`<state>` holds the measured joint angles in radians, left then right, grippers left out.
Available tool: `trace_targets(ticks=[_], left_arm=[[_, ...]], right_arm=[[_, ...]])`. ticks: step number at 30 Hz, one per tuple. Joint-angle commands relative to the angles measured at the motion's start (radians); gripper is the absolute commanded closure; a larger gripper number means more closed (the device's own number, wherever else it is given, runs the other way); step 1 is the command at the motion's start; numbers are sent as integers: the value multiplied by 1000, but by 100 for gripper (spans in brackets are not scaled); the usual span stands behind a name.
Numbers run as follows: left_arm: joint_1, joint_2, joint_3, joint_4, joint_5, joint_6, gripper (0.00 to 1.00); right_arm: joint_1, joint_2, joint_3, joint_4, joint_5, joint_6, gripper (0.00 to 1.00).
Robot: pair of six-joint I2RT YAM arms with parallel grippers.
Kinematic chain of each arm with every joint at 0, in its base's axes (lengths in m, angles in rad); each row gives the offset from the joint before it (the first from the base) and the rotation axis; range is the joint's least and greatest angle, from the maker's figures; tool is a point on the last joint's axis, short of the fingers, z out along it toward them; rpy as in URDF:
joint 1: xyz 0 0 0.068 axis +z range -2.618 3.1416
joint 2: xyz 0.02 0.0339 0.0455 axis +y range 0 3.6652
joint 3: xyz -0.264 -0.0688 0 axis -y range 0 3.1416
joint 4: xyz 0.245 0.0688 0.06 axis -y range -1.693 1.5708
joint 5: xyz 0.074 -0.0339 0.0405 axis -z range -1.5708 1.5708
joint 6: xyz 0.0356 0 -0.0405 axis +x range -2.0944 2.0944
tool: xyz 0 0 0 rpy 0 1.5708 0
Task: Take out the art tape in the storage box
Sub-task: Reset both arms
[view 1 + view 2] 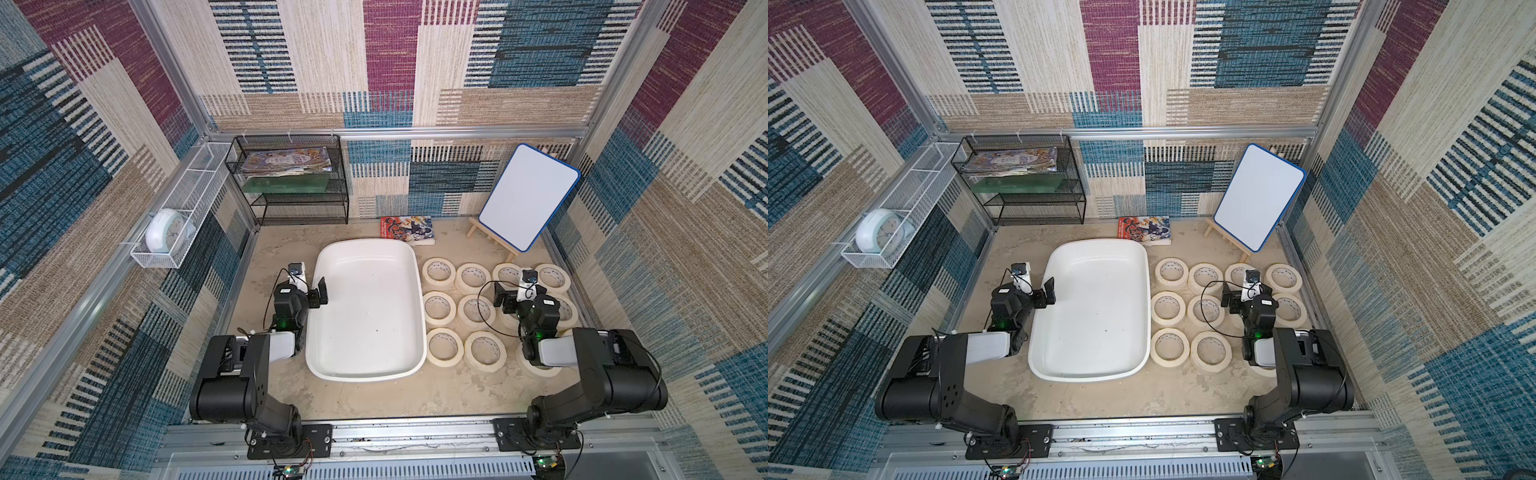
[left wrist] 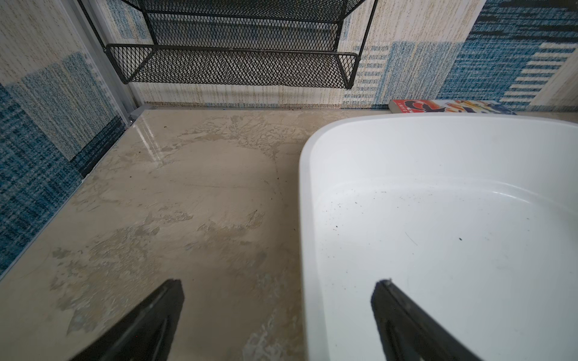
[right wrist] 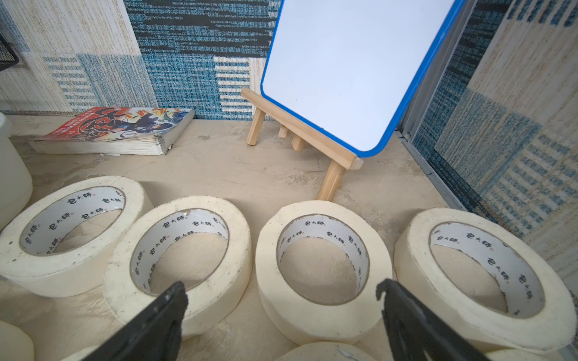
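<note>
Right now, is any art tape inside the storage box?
No, the storage box is bare inside; the art tape rolls lie on the table beside it.

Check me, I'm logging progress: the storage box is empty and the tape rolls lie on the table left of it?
Wrong side: the tape rolls lie on the table right of the storage box, as both top views show. The box is empty.

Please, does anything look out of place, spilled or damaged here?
Only minor things: dark specks dot the floor of the empty white tub, and the tabletop looks worn and patchy. The tape rolls lie flat in rows.
</note>
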<state>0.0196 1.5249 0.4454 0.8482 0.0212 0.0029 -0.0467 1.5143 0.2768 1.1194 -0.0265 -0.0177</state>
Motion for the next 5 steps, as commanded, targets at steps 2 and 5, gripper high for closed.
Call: trace_targets(ticks=[2,5], left_arm=[[0,5,-2,-94,-2,17,1],[0,6,-2,-95,-2,17,1]], right_arm=[[0,-2,2,27,6,5,0],[2,-4,0,30,7,5,0]])
